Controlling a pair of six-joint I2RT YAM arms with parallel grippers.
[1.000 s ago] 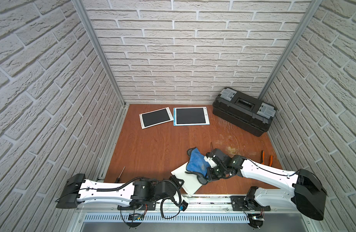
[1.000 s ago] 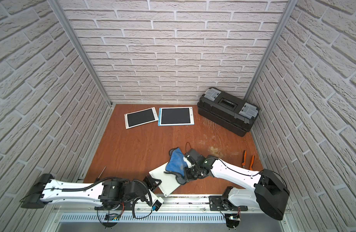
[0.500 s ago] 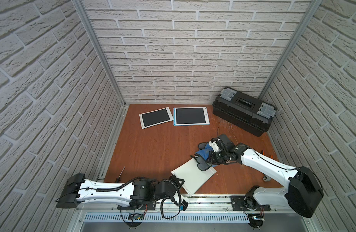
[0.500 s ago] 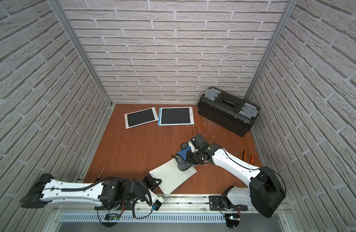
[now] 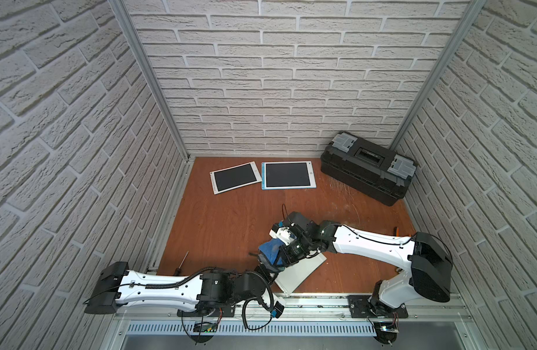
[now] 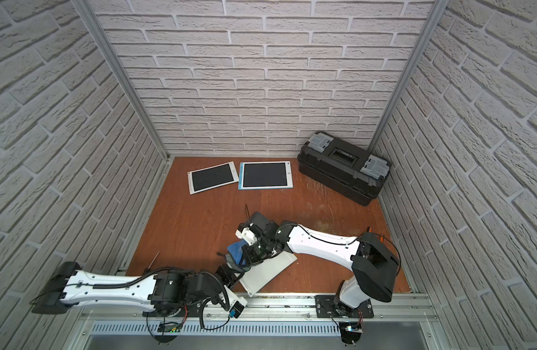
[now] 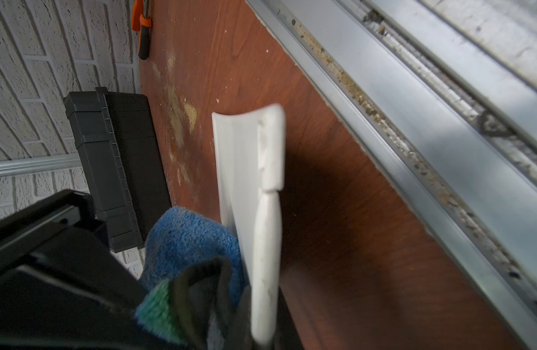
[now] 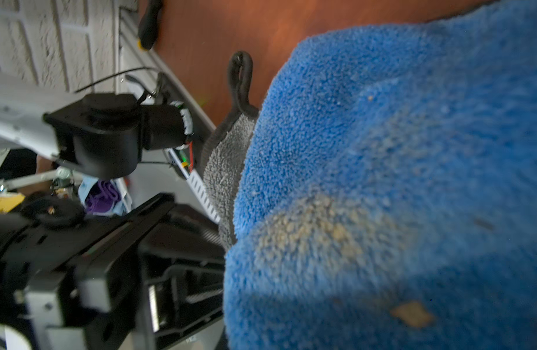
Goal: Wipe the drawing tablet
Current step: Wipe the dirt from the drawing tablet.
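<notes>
Since half a second ago the right gripper (image 5: 278,260) has swept its blue cloth (image 5: 268,251) back from the far edge of the white drawing tablet (image 5: 303,268) to its left end, jaws clamped on the cloth. The left gripper (image 5: 268,272) stays pinched on the tablet's near-left corner. The tablet sits skewed by the counter's (image 5: 231,227) front edge.

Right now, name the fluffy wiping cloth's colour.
The fluffy cloth is blue, partly grey; clearest in right wrist view.
</notes>
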